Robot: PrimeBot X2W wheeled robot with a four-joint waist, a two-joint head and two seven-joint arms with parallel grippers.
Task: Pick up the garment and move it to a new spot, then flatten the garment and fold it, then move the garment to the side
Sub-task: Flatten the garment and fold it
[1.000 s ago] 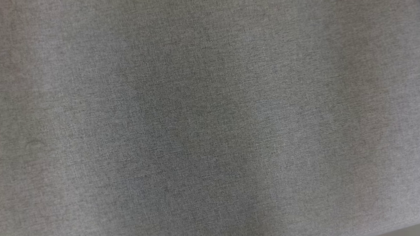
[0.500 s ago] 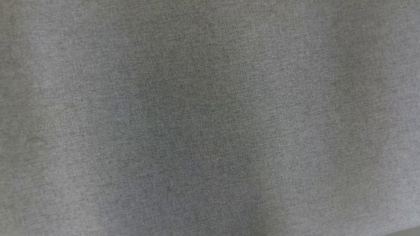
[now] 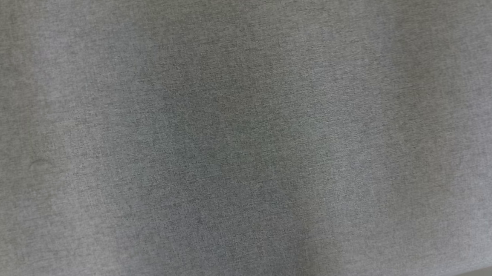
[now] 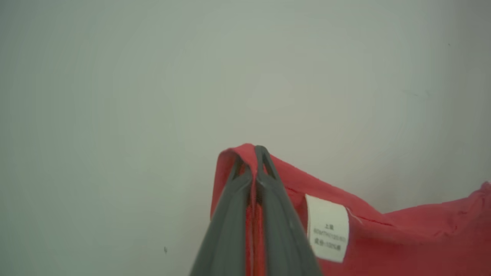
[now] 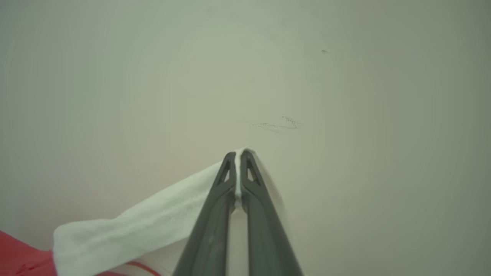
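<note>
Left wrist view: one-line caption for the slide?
Left gripper shut on a fold of the red garment, white care label facing the camera, pale plain backdrop.

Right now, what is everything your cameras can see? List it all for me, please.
garment: one, red, stretching right from the left gripper's fingers
white cloth band: one, white, running lower left from the right gripper's fingers to a red corner; probably part of the same garment
care label: one, white with small dark print, on the red cloth
grey woven cloth: one, grey, spread across the head view
pale surface: one, off-white, behind both grippers
scuff mark: one, faint dark, on the pale surface beyond the right fingertips
left gripper: one, dark grey, shut on a fold of the garment
right gripper: one, dark grey, shut on the white cloth band
</note>
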